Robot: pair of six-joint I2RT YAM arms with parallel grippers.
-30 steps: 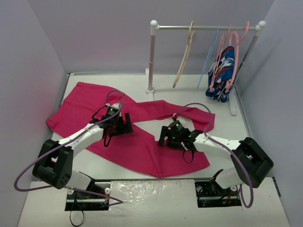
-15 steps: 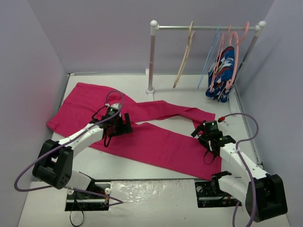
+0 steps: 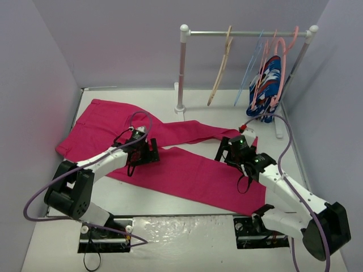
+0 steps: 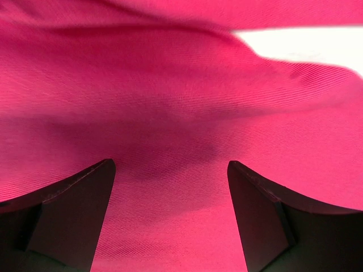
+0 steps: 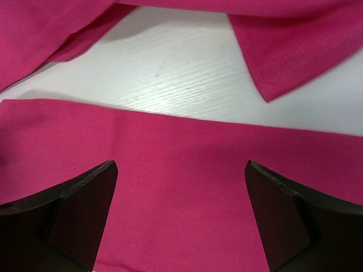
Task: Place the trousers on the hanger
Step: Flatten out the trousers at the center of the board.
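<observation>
Trousers [image 3: 187, 170] lying flat across the desk [image 3: 147, 97], with both arms hovering low over them.
The left fingers [image 4: 74, 209] are hanging spread above the cloth near where the legs part, pinching nothing. The right fingers [image 5: 74, 204] are hanging spread over the nearer leg, also empty. The hanger [image 3: 220, 76] is hanging on the rail [image 3: 244, 33] at the back, well apart. The step looks like arranging the trousers; next, the fingers are probably needing to close on cloth and fold it.

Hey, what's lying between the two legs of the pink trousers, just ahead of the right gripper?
Only bare white table; nothing rests between the legs of the trousers. The right wrist view shows it.
</observation>
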